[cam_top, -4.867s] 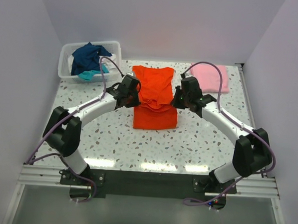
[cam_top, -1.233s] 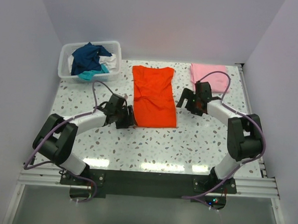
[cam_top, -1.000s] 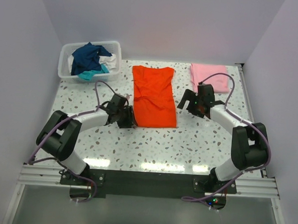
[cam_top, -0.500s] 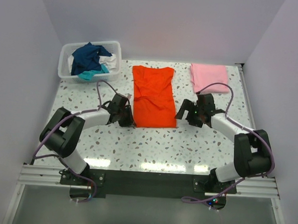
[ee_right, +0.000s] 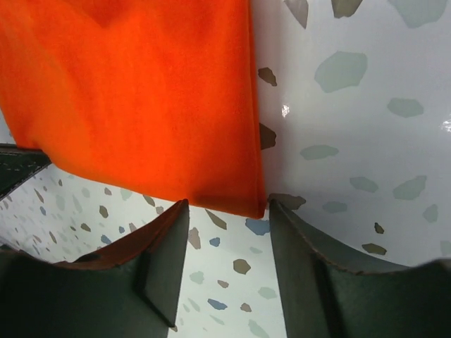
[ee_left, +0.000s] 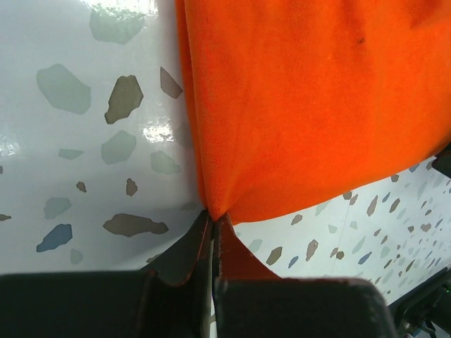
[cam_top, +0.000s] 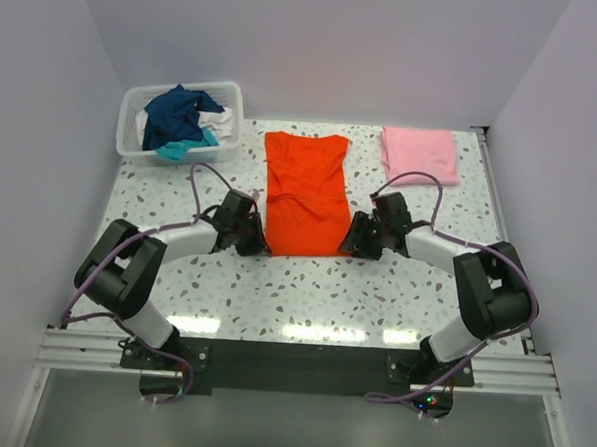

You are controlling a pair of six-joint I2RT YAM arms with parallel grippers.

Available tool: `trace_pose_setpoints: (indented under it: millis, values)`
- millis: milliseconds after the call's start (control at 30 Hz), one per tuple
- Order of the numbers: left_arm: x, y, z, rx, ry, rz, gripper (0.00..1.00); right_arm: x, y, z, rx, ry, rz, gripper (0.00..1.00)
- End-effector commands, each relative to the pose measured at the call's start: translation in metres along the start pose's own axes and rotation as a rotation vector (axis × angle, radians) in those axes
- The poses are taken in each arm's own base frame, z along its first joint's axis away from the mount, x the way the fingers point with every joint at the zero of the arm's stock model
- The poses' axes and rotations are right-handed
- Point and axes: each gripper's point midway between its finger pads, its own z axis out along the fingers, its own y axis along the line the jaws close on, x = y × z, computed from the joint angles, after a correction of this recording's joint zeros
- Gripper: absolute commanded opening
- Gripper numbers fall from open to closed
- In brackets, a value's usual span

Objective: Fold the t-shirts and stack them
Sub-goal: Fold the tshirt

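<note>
The orange-red t-shirt lies folded lengthwise in the middle of the table. My left gripper is at its near-left corner. In the left wrist view that gripper is shut on a pinch of the orange cloth. My right gripper is at the near-right corner. In the right wrist view it stands open, its fingers either side of the shirt's corner, which lies flat between them. A folded light pink t-shirt rests at the far right.
A translucent white basket at the far left holds crumpled navy, teal and white shirts. The speckled tabletop stretches bare towards the arm bases. Walls close the table in on three sides.
The left gripper has shut on the orange shirt's near-left corner. The right arm has swung in from beside the pink shirt to the near-right corner, and its jaws have narrowed.
</note>
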Motion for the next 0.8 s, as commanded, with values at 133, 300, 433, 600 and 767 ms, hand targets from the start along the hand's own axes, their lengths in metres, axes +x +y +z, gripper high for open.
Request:
trace_pose_setpoints:
  millis: [133,300,433,600,767]
  values:
    - [0.003,0.003,-0.004,-0.011,-0.021,-0.013,0.0,0.013,0.0,0.007,0.004,0.025,0.017,0.42]
    - [0.004,0.003,-0.003,-0.008,-0.021,-0.022,0.0,0.018,-0.004,0.009,0.027,0.023,0.023,0.28]
    - [0.005,0.006,-0.006,-0.024,-0.024,-0.025,0.0,0.019,-0.007,0.011,0.036,0.019,0.032,0.07]
    - [0.016,0.016,-0.013,-0.046,-0.027,-0.033,0.0,0.029,-0.008,0.003,0.036,0.044,0.002,0.0]
    - [0.044,0.026,-0.026,-0.071,-0.013,-0.034,0.0,0.058,-0.009,-0.01,0.02,0.1,-0.025,0.0]
